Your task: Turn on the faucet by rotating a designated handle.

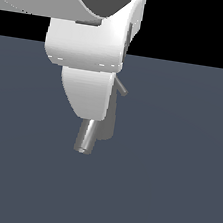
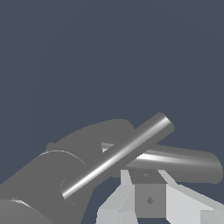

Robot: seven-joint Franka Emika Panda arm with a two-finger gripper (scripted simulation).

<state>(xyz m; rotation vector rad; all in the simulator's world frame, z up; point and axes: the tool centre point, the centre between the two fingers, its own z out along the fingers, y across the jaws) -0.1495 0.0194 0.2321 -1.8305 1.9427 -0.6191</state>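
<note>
The faucet point(image 1: 109, 121) stands on the dark worktop point(image 1: 173, 183), mostly hidden behind the white arm point(image 1: 93, 45) in the exterior view. Its spout point(image 1: 85, 137) slants down below the arm, and the thin handle point(image 1: 121, 86) pokes out toward the exterior view's right. The hand point(image 2: 148, 199) hangs beside the faucet body, probably so a finger can push the rod around. Whether it is released or clenched I cannot tell. The wrist view shows the handle as a bright rod.
</note>
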